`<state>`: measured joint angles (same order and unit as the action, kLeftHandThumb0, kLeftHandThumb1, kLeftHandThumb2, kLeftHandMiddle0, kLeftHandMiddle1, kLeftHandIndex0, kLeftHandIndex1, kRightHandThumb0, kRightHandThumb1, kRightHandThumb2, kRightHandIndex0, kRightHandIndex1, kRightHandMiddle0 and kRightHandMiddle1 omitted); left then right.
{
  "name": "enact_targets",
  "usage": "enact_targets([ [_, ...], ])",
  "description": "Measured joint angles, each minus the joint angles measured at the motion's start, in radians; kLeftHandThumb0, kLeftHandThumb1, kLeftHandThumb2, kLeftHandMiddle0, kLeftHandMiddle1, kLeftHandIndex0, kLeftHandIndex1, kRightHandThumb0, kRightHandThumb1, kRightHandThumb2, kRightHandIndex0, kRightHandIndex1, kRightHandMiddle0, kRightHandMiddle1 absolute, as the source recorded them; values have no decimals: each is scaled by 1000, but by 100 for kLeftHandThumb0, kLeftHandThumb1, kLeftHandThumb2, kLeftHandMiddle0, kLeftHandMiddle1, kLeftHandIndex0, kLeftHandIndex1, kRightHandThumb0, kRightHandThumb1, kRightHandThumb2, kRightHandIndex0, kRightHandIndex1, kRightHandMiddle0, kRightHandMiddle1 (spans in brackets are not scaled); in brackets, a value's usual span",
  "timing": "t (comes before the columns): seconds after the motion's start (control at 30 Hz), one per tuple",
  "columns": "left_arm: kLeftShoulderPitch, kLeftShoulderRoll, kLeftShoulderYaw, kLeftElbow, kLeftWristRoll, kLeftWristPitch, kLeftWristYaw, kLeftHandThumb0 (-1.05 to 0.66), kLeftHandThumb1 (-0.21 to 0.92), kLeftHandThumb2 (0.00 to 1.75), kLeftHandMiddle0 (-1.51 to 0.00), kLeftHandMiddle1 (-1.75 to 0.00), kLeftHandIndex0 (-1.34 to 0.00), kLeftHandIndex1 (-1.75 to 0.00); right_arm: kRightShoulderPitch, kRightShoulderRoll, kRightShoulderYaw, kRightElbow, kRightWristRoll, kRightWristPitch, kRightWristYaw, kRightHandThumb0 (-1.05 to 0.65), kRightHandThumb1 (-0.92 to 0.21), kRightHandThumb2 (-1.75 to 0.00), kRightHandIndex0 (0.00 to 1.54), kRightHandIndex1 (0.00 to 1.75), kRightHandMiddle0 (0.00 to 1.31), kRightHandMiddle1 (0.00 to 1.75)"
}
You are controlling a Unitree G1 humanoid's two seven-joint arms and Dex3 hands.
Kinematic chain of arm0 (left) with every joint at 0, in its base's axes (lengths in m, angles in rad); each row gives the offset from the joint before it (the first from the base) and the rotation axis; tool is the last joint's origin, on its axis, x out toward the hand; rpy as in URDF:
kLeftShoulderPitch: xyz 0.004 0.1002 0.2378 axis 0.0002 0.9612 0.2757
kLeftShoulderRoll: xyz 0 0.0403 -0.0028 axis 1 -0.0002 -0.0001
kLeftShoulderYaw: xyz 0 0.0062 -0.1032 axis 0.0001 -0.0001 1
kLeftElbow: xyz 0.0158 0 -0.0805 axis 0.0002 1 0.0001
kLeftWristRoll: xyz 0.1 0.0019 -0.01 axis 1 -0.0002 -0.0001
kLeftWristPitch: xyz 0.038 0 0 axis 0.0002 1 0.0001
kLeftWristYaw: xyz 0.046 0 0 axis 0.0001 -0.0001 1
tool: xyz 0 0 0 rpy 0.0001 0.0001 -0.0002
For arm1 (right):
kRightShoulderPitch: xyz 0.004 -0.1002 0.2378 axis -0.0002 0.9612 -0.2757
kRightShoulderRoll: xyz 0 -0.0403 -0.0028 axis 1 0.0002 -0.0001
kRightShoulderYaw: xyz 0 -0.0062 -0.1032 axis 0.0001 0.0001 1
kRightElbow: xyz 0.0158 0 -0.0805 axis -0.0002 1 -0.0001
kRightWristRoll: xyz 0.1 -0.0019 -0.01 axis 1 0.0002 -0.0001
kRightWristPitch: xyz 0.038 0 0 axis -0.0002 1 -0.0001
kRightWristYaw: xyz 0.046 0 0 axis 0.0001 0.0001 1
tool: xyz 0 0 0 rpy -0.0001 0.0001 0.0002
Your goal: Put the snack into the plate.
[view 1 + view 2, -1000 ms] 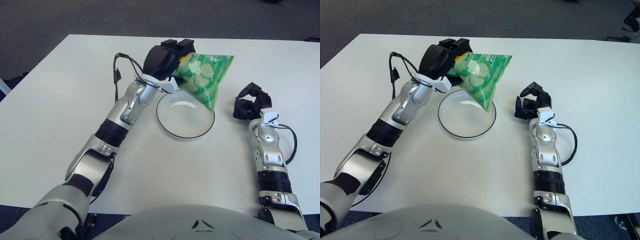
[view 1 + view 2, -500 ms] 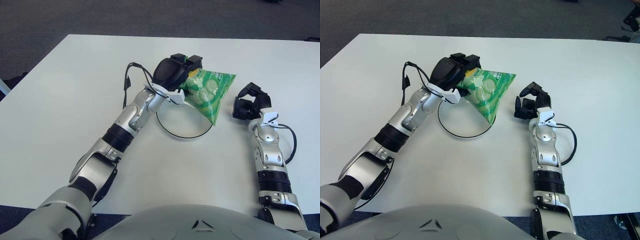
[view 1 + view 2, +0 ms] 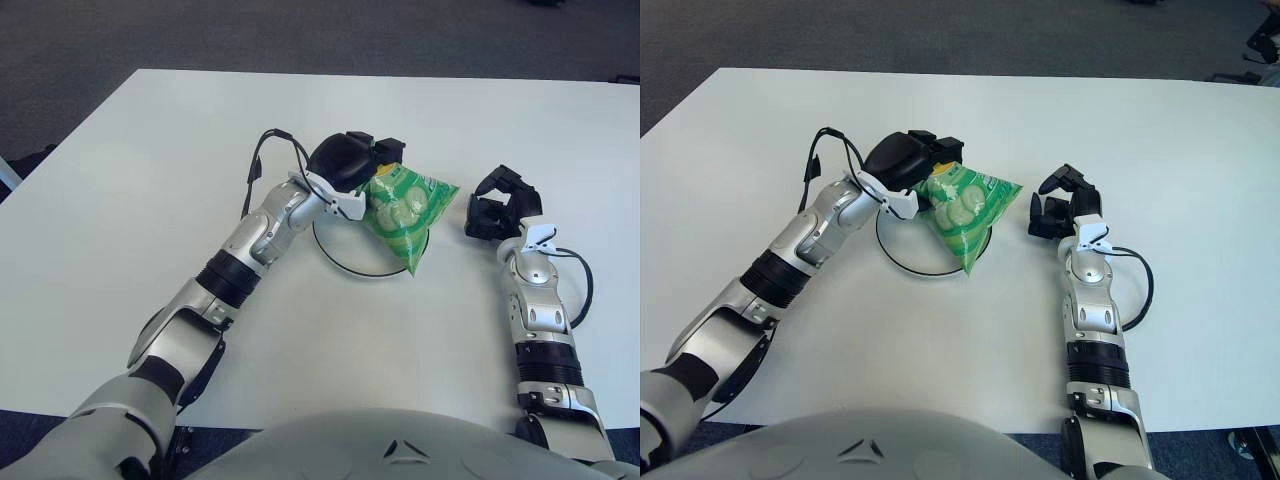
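Left eye view. I see the left robot hand [image 3: 358, 165] reaching in from 7 o'clock across the white worktop [image 3: 120, 200], its black fingers closed on the upper left corner of the snack [image 3: 402, 208]. The snack is a green bag printed with pale round slices. It hangs tilted over the plate [image 3: 345, 258], its lower tip pointing towards 5 o'clock and crossing the plate's right rim. I cannot tell whether that tip touches the plate or the worktop. Only the plate's dark-edged lower arc and a strip of white inside show; the hand, wrist and bag cover the remainder. A black cable [image 3: 262, 158] loops off the left wrist at 9 o'clock of the hand.

The right robot hand [image 3: 502, 203] shows at 3 o'clock of the snack, near it but apart, its black fingers curled loosely inward with nothing between them. Its silver forearm runs down to 6 o'clock, a cable [image 3: 583, 290] arching off its right side.

Right eye view. Same scene, shifted slightly. The left robot hand [image 3: 912, 160] grips the bag's top corner, and the snack [image 3: 965, 208] slants over the right half of the plate [image 3: 902, 258], its tip at the rim at 5 o'clock. The right robot hand [image 3: 1060, 205] sits at 3 o'clock of the bag, with bare worktop [image 3: 1200, 150] between them, fingers bent and holding nothing. Dark carpet floor [image 3: 940, 35] shows past the far edge at 12 o'clock.
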<state>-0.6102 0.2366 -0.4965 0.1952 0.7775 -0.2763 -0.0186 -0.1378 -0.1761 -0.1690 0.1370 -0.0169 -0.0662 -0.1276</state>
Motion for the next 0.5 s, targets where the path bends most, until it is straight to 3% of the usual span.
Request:
enact_targets([
  [0.5, 22, -8, -37, 75, 22, -61, 128, 0, -10, 175, -95, -163, -70, -175, 7, 0, 0, -5, 0, -1, 2, -54, -19, -147, 132, 175, 72, 175],
])
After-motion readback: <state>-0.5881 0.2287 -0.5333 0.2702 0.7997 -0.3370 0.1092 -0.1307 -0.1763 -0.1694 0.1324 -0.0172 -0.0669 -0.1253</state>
